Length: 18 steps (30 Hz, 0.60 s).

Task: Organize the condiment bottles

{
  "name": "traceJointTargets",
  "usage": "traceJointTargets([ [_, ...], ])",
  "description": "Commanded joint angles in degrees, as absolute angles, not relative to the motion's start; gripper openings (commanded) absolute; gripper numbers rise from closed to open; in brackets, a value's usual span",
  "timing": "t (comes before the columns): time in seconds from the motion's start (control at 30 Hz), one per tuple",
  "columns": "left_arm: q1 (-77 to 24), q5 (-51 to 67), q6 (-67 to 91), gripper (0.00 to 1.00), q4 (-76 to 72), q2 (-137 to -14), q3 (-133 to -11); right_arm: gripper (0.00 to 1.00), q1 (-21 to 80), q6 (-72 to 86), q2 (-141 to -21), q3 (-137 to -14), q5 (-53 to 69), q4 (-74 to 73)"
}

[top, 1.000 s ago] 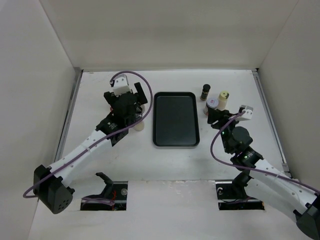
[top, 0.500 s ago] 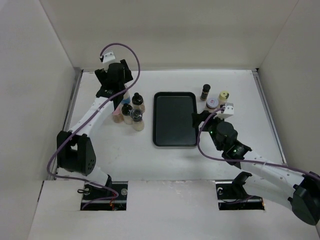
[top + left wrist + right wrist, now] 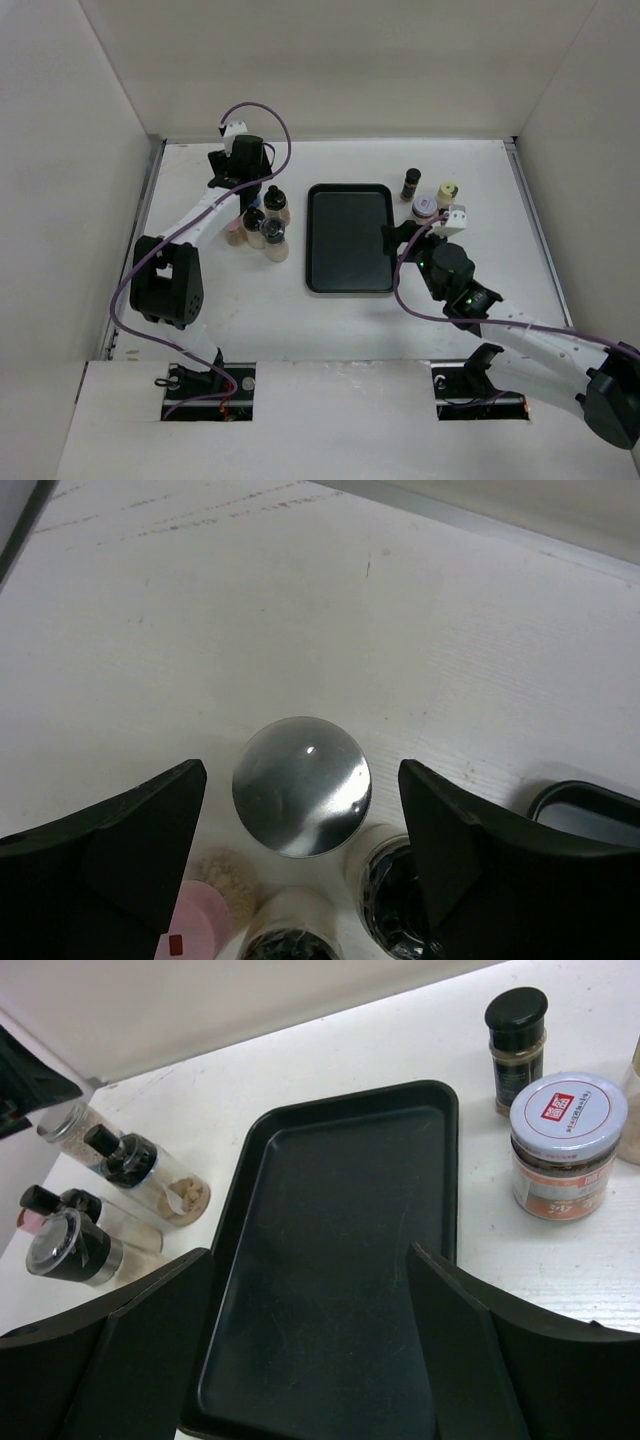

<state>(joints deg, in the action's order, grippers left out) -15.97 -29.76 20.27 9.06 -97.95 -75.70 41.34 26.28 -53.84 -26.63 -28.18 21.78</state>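
Looking down the left wrist view, I see a grey-capped bottle [image 3: 301, 786] standing between the spread fingers of the left gripper [image 3: 302, 770], with a gap on each side and nothing clamped. It stands in a cluster with a pink-capped bottle [image 3: 195, 930] and black-capped bottles [image 3: 128, 1158], left of the black tray [image 3: 345, 230]. Right of the tray stand a dark-capped bottle [image 3: 517, 1045], a purple-and-white-lidded jar [image 3: 565, 1145] and a pale-yellow-capped bottle [image 3: 447, 192]. The right gripper [image 3: 310, 1255] hovers over the tray, fingers apart and empty.
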Motion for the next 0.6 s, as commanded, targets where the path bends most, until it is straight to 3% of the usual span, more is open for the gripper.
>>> traceJointTargets([
  [0.0,-15.51,-29.53,21.35,0.74,7.82,-100.19,-76.29,0.84,41.79,25.40,-54.40,-29.18,-27.60,25.66],
  [0.13,-15.16,-28.57,22.67,0.70,7.03,-101.07,-75.15,0.85,41.79,25.40,-54.32,-29.27,-27.60,25.66],
  [0.23,-14.37,-28.39,23.20,0.48,6.33,-100.64,-75.50,0.85,41.79,25.40,-55.02,-29.18,-27.60,25.66],
  [0.3,-14.28,-28.91,23.38,0.39,4.84,-98.71,-75.50,0.85,41.79,25.40,-55.72,-29.44,-27.60,25.66],
  [0.57,-15.86,-31.90,20.66,0.34,-2.54,-91.06,-80.85,0.84,41.79,25.31,-56.34,-29.62,-27.60,25.75],
])
